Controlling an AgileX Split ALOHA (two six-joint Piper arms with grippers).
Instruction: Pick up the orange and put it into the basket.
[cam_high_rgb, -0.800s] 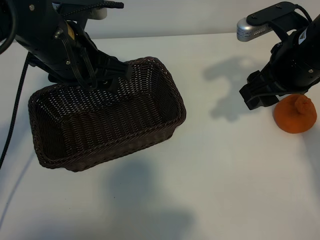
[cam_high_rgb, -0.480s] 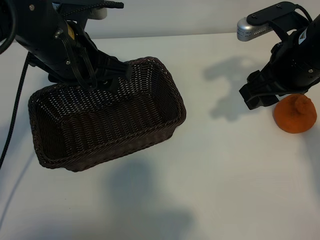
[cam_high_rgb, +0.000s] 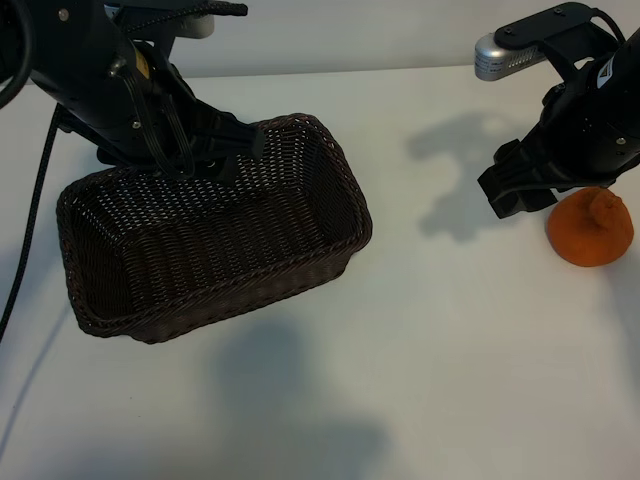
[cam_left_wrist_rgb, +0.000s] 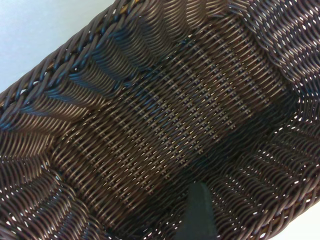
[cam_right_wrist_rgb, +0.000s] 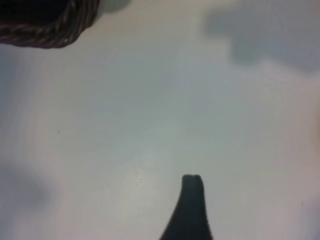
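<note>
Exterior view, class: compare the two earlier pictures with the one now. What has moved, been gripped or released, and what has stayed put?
Nothing visibly changed. The orange sits on the table beside the right pincer, ungripped; the left pincer hangs over the basket, which is empty. Both pincers are open.

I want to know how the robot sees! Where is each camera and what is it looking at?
Exterior view: up high facing the arms, looking down at the table, basket, orange; both arms show, left end effector, right end effector.
Left wrist view: above the basket, looking inside; one fingertip shows.
Right wrist view: looks down at bare table; one fingertip shows.
Shared: all three show the basket; its rim is in the right wrist view.
</note>
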